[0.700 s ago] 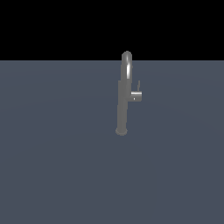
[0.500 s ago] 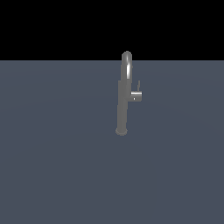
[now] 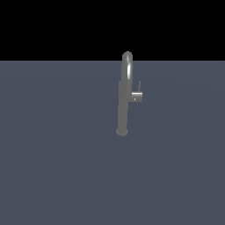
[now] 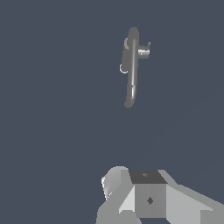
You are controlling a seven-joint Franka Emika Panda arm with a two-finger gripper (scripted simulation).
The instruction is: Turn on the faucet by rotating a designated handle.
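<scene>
The faucet (image 3: 123,105) is a tall slim grey column on a small round base, topped by an arched spout, standing upright on the flat grey floor. Its handle (image 3: 136,96) is a short stub sticking out toward the exterior view's right, with a thin lever rod pointing up at its end. In the wrist view the faucet (image 4: 131,65) and handle (image 4: 144,52) are seen from above, far off. Only grey blocky parts of my gripper (image 4: 146,179) show at the frame's edge, well apart from the faucet. Its fingers cannot be made out. The exterior view does not show the arm.
A plain dark grey floor (image 3: 57,167) spreads around the faucet, with black background above its far edge. No other objects are in view.
</scene>
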